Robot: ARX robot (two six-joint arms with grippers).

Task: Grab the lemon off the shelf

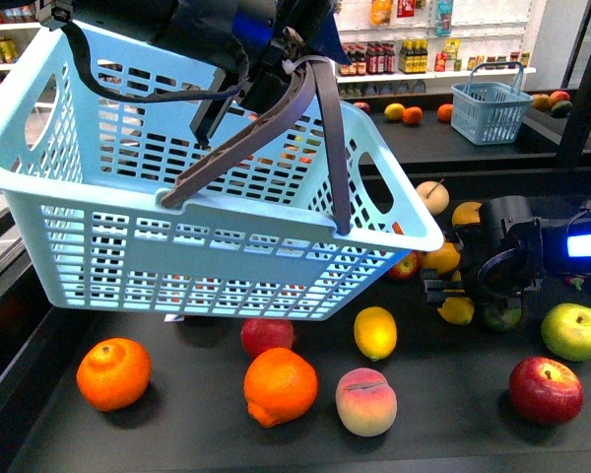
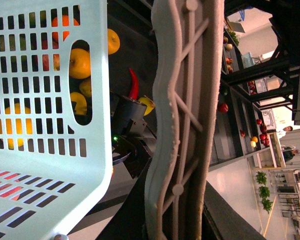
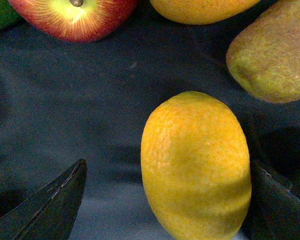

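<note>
**Operator:** Listing the task item first, please. Where is it?

**Spotter:** Item: lemon point(image 3: 196, 165), yellow, oval. Location: on the shelf point(image 1: 453, 426) deck, right of its middle, about midway between the front and back edges.

**Operator:** Relation to the jaws?

**Spotter:** Right gripper point(image 1: 435, 292): jaws apart, with the lemon lying between them in the right wrist view. You have it off-centre, almost touching one finger point(image 3: 276, 201) and well apart from the other. Its long axis runs along the fingers, so your closing line crosses its short width. Judgement: centre it sideways before you close.

**Operator:** Nearer arm?

**Spotter:** The right, plainly. The left gripper point(image 1: 276, 69) is high over the left half of the deck, with the basket point(image 1: 207, 246) hanging from it by the handle point(image 1: 330, 148). Its jaws are closed on the handle.

**Operator:** Hidden or doubtful?

**Spotter:**
- The front view shows you only a yellow sliver of the lemon under the gripper body.
- The wrist frame cuts off the lemon's near end, and no pointed tip shows.
- A second yellow oval fruit point(image 1: 375, 332) lies bare toward the middle of the deck, so do not mix the two.
- A red apple point(image 3: 72, 17) and a brownish fruit point(image 3: 272, 55) lie near the lemon.
- The basket hides the back-left of the deck.
</note>
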